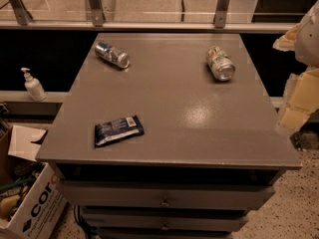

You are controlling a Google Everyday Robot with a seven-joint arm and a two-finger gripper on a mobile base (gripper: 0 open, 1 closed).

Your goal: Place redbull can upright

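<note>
My gripper hangs just off the right edge of the grey table, touching nothing; it is wide open. The slim silver-and-blue redbull can lies on its side well apart from the gripper, far to its left. I judge the reach hasn't begun, so the can is still waiting to be stood upright.
</note>
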